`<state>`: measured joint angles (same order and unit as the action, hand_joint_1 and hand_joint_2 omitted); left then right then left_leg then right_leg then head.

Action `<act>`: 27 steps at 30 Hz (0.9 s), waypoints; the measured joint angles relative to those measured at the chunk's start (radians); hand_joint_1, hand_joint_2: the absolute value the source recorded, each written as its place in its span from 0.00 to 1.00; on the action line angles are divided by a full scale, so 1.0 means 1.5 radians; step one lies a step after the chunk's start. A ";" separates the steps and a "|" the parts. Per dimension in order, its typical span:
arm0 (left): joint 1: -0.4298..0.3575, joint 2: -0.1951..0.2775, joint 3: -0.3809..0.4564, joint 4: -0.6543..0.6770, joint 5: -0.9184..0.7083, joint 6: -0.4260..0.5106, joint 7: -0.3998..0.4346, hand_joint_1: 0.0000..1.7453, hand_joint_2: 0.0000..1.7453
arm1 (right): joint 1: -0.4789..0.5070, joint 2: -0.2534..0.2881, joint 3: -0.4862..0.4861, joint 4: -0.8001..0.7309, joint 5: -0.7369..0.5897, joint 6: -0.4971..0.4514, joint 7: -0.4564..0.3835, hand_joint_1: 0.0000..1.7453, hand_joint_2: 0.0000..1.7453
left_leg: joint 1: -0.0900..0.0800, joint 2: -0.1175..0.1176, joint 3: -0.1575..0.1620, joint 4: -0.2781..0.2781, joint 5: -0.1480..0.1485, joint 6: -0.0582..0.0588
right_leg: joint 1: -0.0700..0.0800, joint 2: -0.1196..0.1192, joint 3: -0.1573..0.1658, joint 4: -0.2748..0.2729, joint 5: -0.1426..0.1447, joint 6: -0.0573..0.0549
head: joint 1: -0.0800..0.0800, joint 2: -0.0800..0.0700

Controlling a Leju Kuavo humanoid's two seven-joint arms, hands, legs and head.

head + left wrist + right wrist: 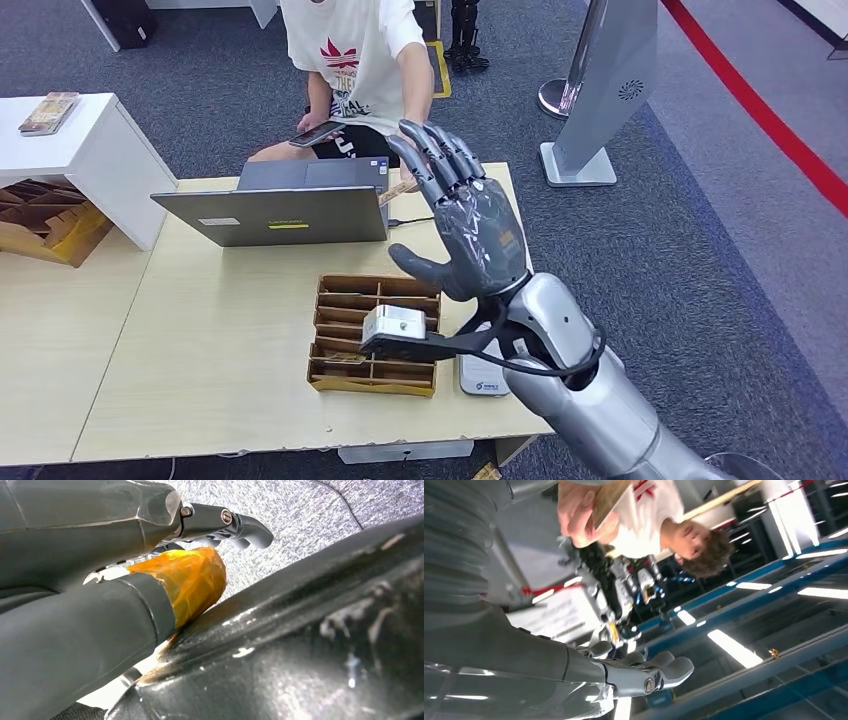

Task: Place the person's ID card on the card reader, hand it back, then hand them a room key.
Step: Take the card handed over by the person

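Head view: grey carpet, pale desk (200, 330), laptop (275, 210) far side, tray (375, 335) near middle, reader (484, 378) right of tray. Right hand (462, 225) raised toward person (355, 70), fingers wide, nothing held.

Left wrist view: left hand (150, 555) hangs, fingers bent, grip unclear.

Right wrist view: person's hand (581, 512) offers card (608, 497). Judged: handover pending; reading, return, key all left.

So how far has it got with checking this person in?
Nothing looks done yet. The right hand is raised, open and empty, toward the person's hand, which holds out a card, seemingly the ID. The card reader on the table has no card visible on it. Still left: taking the card, reading it, returning it, then handing over a room key from the cardboard tray.
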<state>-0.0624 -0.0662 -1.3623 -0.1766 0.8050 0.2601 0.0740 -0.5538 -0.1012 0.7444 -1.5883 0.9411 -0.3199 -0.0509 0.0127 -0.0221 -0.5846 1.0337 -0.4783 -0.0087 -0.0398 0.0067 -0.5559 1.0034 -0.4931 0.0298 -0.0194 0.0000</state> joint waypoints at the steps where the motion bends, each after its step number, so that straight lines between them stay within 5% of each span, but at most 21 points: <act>1: -0.001 0.000 -0.002 0.000 -0.003 -0.001 0.001 0.00 0.00 | -0.008 0.000 0.002 0.015 0.018 -0.007 0.003 0.00 1.00 | 0.000 0.000 0.000 0.000 0.000 0.000 | 0.000 0.000 0.000 0.000 0.000 0.000 | 0.000 0.000; 10: -0.006 0.004 -0.011 0.000 -0.024 -0.013 0.009 0.00 0.00 | -0.062 0.001 0.015 0.133 0.161 -0.072 0.035 0.00 1.00 | 0.000 0.000 0.000 0.000 0.000 0.000 | 0.000 0.000 0.000 0.000 0.000 0.000 | 0.000 0.000; 14: -0.007 0.005 -0.011 0.000 -0.028 -0.018 0.011 0.00 0.00 | -0.075 0.001 0.015 0.168 0.197 -0.092 0.050 0.94 1.00 | 0.000 0.000 0.000 0.000 0.000 0.000 | 0.000 0.000 0.000 0.000 0.000 0.000 | 0.000 0.000; 27: -0.007 0.006 -0.012 0.000 -0.028 -0.019 0.012 0.00 0.00 | -0.078 0.005 0.001 0.207 0.208 -0.104 0.063 1.00 1.00 | 0.000 0.000 0.000 0.000 0.000 0.000 | 0.000 0.000 0.000 0.000 0.000 0.000 | 0.000 0.000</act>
<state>-0.0732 -0.0579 -1.3802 -0.1766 0.7623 0.2320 0.0920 -0.6703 -0.0930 0.7462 -1.2772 1.2530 -0.4758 0.0441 0.0124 -0.0225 -0.5847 1.0337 -0.4781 -0.0082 -0.0402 0.0063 -0.5562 1.0034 -0.4931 0.0299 -0.0194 0.0000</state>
